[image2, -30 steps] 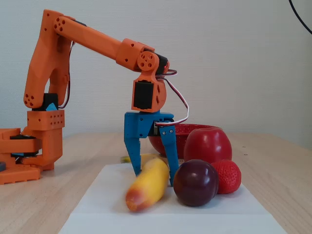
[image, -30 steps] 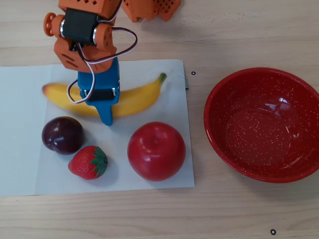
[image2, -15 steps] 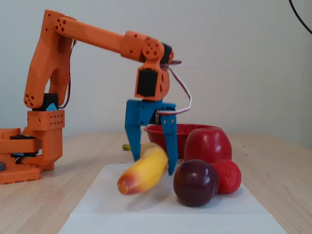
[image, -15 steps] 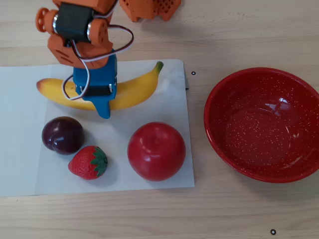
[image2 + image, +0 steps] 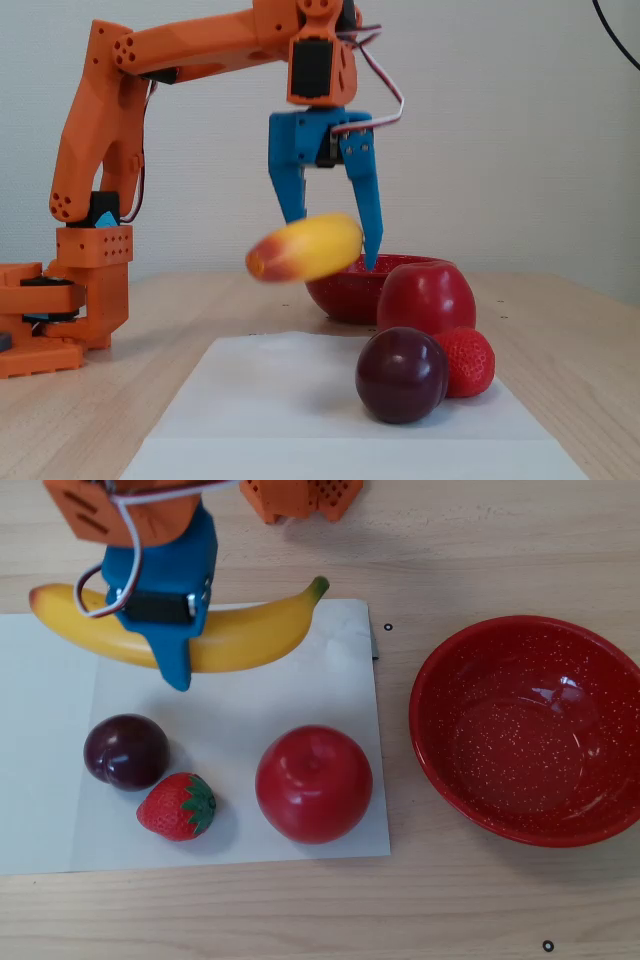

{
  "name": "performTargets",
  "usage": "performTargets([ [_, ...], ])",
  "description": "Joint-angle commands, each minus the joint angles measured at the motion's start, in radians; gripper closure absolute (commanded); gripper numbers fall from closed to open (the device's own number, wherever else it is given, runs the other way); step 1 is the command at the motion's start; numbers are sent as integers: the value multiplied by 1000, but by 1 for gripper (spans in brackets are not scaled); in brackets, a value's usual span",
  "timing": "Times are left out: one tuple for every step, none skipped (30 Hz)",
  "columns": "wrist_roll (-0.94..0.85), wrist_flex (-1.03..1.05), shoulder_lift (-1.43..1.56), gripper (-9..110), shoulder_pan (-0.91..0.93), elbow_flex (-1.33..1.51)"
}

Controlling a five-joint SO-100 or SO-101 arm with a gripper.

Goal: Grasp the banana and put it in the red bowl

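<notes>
The long yellow banana [image 5: 250, 640] with a green stem tip is held in my blue gripper [image 5: 165, 645]. In the fixed view the banana [image 5: 305, 248] hangs in the air well above the table, its reddish blunt end towards the camera, and the gripper [image 5: 335, 250] is shut on its middle with one finger on each side. The glossy red speckled bowl [image 5: 430, 670] stands empty on the right of the overhead view, apart from the banana. In the fixed view the bowl [image 5: 345, 295] is behind the apple.
A red apple [image 5: 313, 783], a dark plum [image 5: 125, 752] and a strawberry [image 5: 178, 806] lie on a white paper sheet [image 5: 40, 730], between the banana and the front edge. The orange arm base [image 5: 60, 300] stands at the left in the fixed view.
</notes>
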Motion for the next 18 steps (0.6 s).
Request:
performTargets([
  [-26,71,132,101,60,-144],
  [-31,81,140,101,69,-160],
  [-37,89,147,101,80,-173],
  [-43,97,156,101,91,-186],
  [-49,103,164,101,103,-198],
  [-55,109,173,101,118,-210],
  [-63,115,183,101,133,-224],
  [-71,120,192,101,152,-236],
  [-77,121,202,101,172,-245],
  [-84,124,213,101,193,-253],
  [-94,126,221,101,216,-262],
  [-101,126,230,101,241,-267],
  [-110,126,239,101,265,-270],
  [-121,126,249,101,290,-273],
  [-130,126,258,101,314,-275],
  [-140,126,265,101,342,-276],
  [-150,124,275,101,368,-276],
  [-161,121,282,101,396,-276],
])
